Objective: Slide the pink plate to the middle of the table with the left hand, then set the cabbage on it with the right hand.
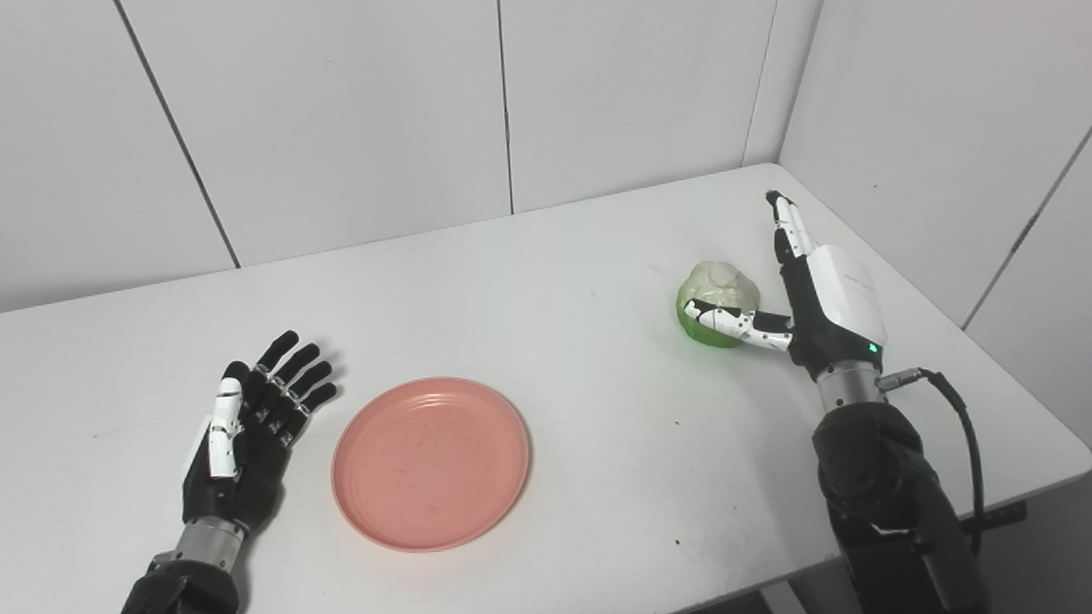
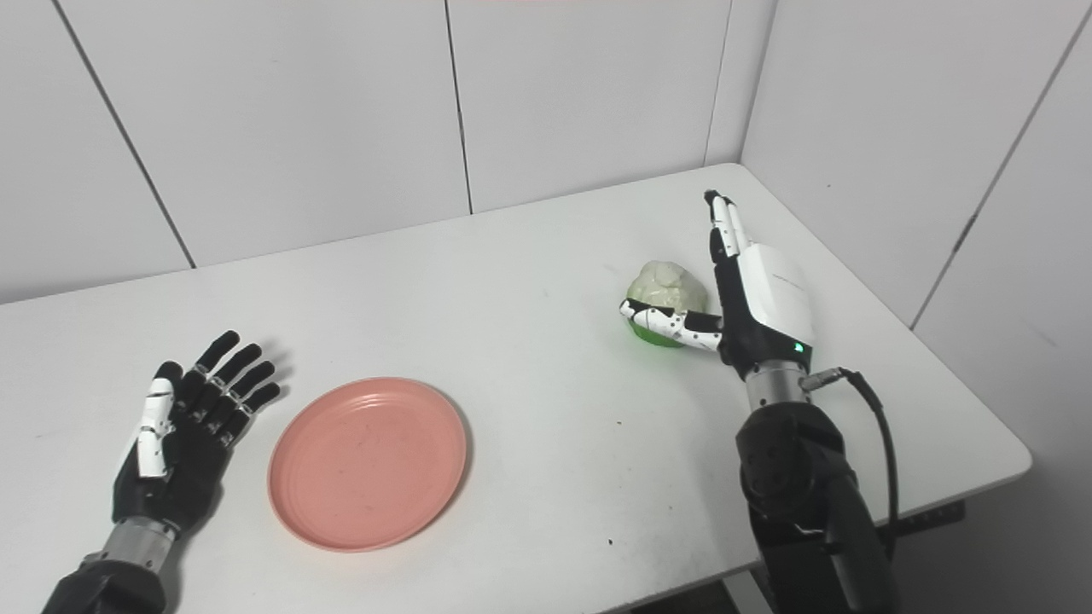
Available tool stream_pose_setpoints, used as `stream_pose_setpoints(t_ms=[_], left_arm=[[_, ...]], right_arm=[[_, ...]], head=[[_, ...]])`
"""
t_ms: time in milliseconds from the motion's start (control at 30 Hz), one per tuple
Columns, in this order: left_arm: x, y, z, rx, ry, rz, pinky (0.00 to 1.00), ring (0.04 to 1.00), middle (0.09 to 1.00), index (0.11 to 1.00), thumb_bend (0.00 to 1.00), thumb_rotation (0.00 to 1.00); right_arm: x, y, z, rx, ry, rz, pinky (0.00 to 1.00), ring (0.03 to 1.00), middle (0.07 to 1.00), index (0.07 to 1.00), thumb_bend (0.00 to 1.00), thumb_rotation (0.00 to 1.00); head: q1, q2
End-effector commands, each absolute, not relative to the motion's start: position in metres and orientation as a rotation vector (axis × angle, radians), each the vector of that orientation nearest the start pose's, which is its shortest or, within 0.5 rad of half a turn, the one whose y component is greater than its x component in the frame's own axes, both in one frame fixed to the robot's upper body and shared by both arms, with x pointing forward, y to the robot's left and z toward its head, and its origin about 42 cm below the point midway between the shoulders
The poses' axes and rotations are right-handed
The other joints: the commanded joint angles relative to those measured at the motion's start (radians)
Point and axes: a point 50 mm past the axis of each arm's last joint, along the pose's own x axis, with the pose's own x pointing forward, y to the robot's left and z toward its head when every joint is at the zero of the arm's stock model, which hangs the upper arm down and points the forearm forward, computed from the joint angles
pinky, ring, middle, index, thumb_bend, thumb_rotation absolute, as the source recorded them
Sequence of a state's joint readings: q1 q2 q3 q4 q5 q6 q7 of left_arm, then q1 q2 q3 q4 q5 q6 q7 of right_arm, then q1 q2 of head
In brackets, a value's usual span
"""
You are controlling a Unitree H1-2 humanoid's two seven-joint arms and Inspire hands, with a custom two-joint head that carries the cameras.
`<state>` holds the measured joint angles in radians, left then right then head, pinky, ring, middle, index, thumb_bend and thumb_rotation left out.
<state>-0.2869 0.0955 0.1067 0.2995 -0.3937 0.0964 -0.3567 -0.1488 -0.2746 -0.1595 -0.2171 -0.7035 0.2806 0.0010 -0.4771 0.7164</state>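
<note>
The pink plate (image 1: pixel 431 461) lies flat on the white table (image 1: pixel 554 256), left of centre near the front edge. My left hand (image 1: pixel 247 435) rests palm up just left of the plate, fingers spread, open and empty. The cabbage (image 1: pixel 718 303), pale on top and green below, sits on the table at the right. My right hand (image 1: pixel 810 294) stands right beside it, fingers straight and pointing away, thumb stretched across the cabbage's front. The hand is open, not closed around the cabbage.
White wall panels (image 1: pixel 341 111) close the table at the back and right. The table's front edge (image 1: pixel 938 520) runs close under my right forearm. A black cable (image 1: pixel 960 426) loops off the right wrist.
</note>
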Motion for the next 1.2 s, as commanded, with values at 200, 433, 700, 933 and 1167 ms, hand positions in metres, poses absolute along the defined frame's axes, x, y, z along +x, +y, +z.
stream_pose_setpoints(t_ms=[200, 433, 700, 933, 1167], left_arm=[[0.360, 0.251, 0.080, -0.349, 0.176, -0.267, 0.81, 0.824, 0.840, 0.833, 0.45, 1.00], [0.360, 0.257, 0.081, -0.345, 0.180, -0.262, 0.80, 0.819, 0.835, 0.827, 0.45, 1.00], [0.360, 0.260, 0.080, -0.348, 0.184, -0.257, 0.79, 0.822, 0.837, 0.830, 0.44, 1.00], [0.360, 0.261, 0.079, -0.348, 0.182, -0.266, 0.80, 0.829, 0.843, 0.835, 0.44, 1.00], [0.360, 0.263, 0.079, -0.345, 0.186, -0.265, 0.80, 0.826, 0.838, 0.828, 0.45, 1.00]], right_arm=[[0.335, -0.339, 0.220, -0.889, -0.113, -0.406, 0.76, 0.941, 1.000, 1.000, 1.00, 0.57], [0.350, -0.342, 0.215, -0.847, -0.078, -0.391, 0.77, 0.933, 1.000, 1.000, 1.00, 0.57], [0.361, -0.343, 0.212, -0.823, -0.063, -0.378, 0.78, 0.936, 1.000, 1.000, 1.00, 0.55], [0.367, -0.340, 0.211, -0.839, -0.058, -0.371, 0.76, 0.919, 1.000, 1.000, 1.00, 0.57], [0.370, -0.344, 0.209, -0.865, -0.035, -0.375, 0.77, 0.920, 0.996, 1.000, 1.00, 0.58]], head=[[0.001, 0.003], [-0.013, 0.006], [-0.016, 0.007], [-0.021, 0.010], [-0.022, 0.011]])
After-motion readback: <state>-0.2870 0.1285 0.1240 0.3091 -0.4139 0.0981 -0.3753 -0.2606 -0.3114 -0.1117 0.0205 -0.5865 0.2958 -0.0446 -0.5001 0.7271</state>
